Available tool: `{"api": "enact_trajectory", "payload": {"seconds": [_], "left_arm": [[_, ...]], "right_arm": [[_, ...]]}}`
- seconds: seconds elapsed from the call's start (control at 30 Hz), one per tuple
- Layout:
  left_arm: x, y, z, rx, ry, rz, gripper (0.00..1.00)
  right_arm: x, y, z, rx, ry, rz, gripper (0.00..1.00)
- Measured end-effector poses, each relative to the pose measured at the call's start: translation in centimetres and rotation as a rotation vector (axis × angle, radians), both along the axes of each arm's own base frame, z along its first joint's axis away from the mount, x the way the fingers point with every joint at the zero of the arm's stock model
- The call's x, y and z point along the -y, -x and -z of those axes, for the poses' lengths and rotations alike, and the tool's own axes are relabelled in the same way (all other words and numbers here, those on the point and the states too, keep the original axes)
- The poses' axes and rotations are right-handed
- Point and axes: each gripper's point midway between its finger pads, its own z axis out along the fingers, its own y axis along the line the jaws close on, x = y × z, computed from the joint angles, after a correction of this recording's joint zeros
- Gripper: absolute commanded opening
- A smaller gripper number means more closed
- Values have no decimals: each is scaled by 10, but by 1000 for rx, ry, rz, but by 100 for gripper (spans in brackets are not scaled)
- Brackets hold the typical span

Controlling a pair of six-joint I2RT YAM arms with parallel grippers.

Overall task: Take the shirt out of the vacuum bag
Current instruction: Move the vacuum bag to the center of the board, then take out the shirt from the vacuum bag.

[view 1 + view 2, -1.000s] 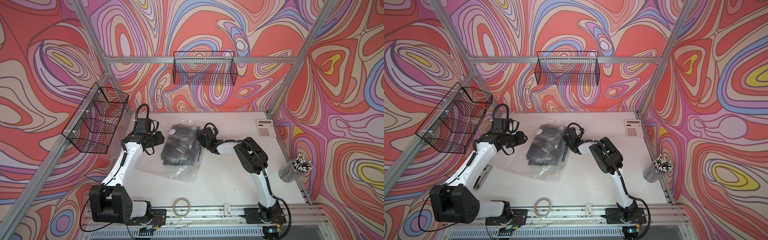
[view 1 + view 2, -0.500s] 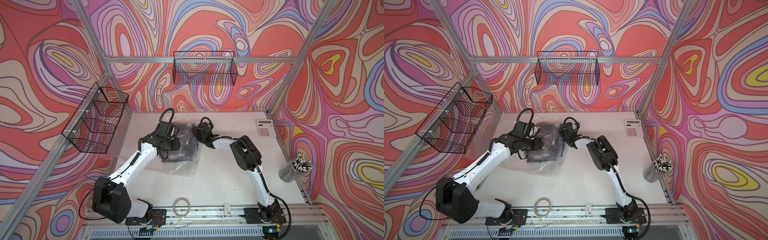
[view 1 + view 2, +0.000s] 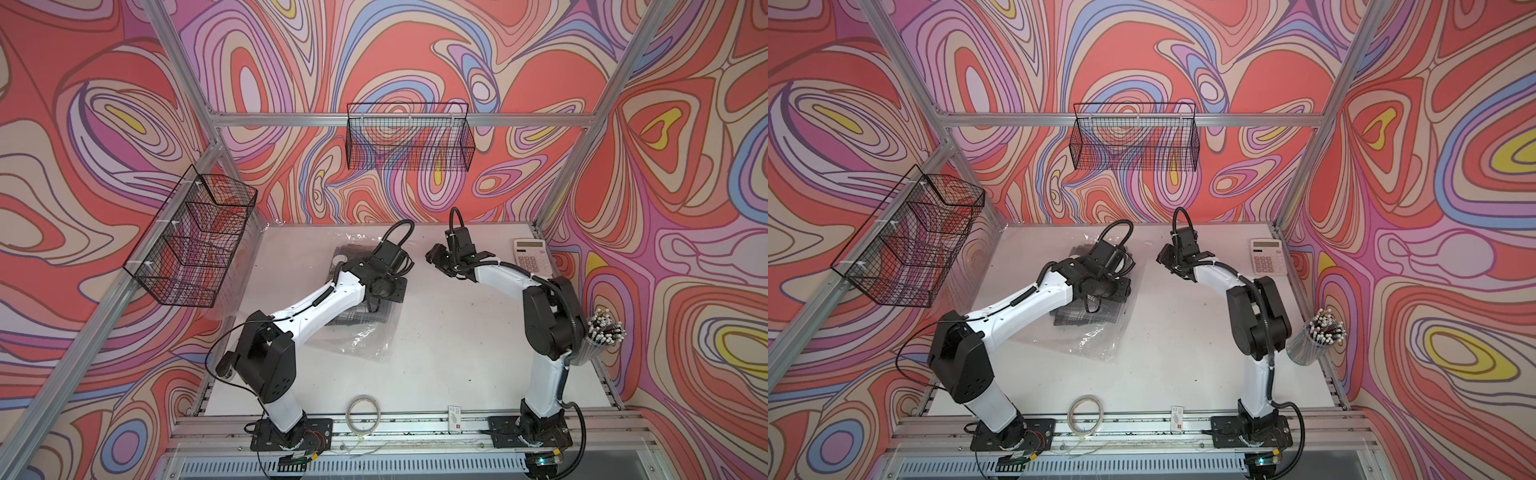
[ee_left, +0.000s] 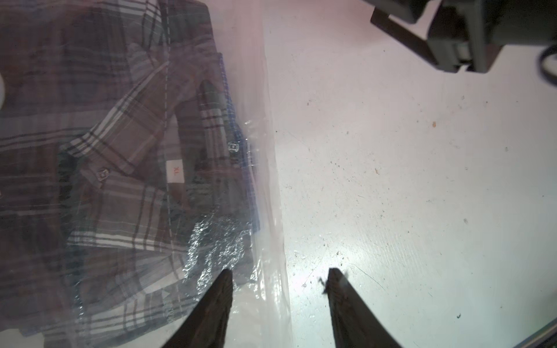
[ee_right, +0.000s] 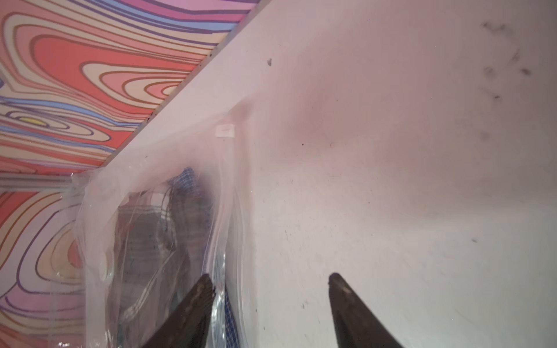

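Lying flat, the clear, crinkly vacuum bag (image 3: 358, 337) — folded plaid shirt (image 4: 105, 135) inside.

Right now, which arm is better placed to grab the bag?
Probably left. The left gripper, open, hangs over the vacuum bag, straddling its edge beside the shirt; the right gripper, also open, sits off to its side.

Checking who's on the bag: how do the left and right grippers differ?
The left gripper is above the vacuum bag, one finger over the shirt; the right gripper is beside the bag, mostly over the table. The left arm crosses the bag; the right arm doesn't. Both grippers are open, holding nothing.
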Motion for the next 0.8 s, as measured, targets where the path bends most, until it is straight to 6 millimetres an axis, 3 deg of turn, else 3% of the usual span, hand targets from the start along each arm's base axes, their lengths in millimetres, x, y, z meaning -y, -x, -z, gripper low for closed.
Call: {"api": "enact_trajectory", "payload": {"seconds": [0.13,0.4,0.67,0.8], "left_arm": [[10,8,26,-25,-79,31,56],[-13,9,69,-60,-317,24,56],[-33,4,71,-25,-445,-11,53],[-37,3,70,-10,-471,-18,42]], "right_arm": [[15,37,-9,0,27,-54,62],[44,91,22,-91,86,-65,62],[44,108,44,-133,64,-77,61],[37,106,42,-114,32,-100,59]]}}
